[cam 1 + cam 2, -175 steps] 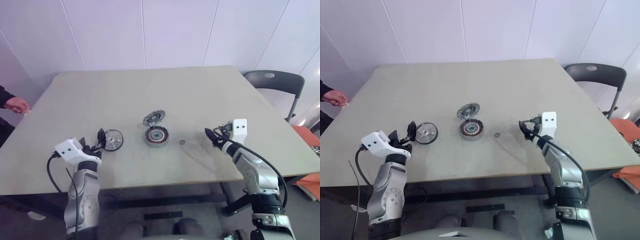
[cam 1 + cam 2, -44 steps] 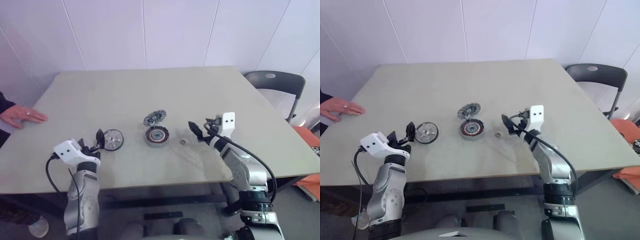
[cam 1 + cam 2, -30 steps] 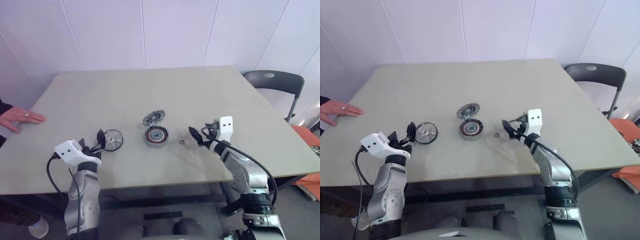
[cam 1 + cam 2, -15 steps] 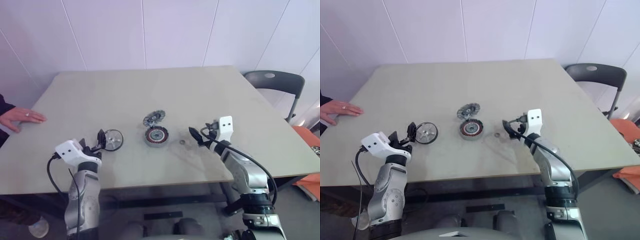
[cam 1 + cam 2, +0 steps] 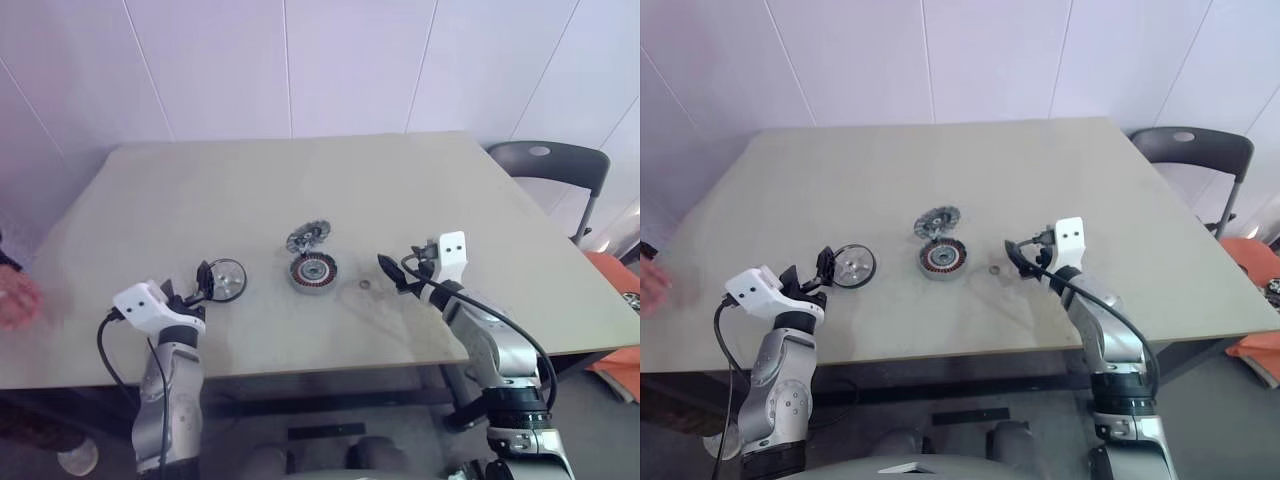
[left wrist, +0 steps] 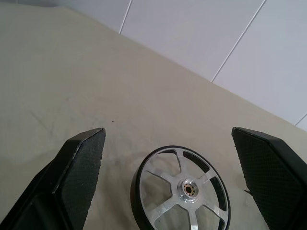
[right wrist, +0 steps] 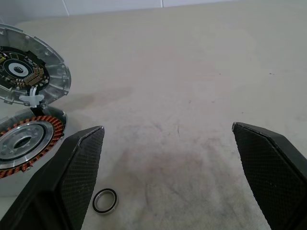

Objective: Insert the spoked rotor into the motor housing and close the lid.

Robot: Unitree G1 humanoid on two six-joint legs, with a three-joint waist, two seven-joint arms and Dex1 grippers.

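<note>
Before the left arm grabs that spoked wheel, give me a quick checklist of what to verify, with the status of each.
1. Left gripper open: ok, fingers spread wide.
2. Spoked wheel between the left fingers, upright on the table: ok, not yet gripped.
3. Motor housing open on top, copper windings showing: ok.
4. Lid off, leaning against the housing's far side: ok.
5. Right gripper open, apart from the housing: ok.
6. Small ring apart from the housing: ok.

Beige table (image 5: 300, 180), small ring (image 5: 364, 285) on it, grey chair (image 5: 548, 165) beside
</note>
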